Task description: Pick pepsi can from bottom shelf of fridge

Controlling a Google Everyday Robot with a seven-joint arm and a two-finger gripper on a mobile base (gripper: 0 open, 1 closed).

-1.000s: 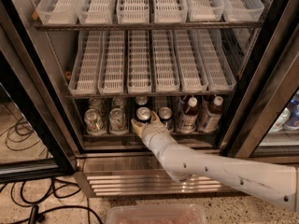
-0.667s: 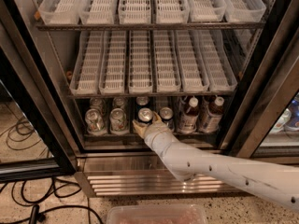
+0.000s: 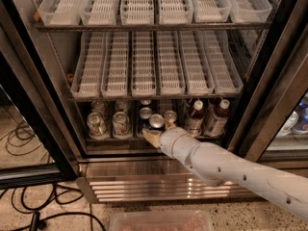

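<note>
Our tool (image 3: 159, 131) reaches low into the fridge (image 3: 144, 174), under the white trays (image 3: 144, 66), because the pepsi can (image 3: 156, 121) stands front-centre on the bottom shelf (image 3: 109, 141); it grips the can.

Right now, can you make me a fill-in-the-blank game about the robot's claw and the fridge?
The claw reaches into the fridge's ___ shelf. The pepsi can at the claw has a ___ top. The white trays above it are all ___.
Missing words: bottom, silver, empty.
</note>
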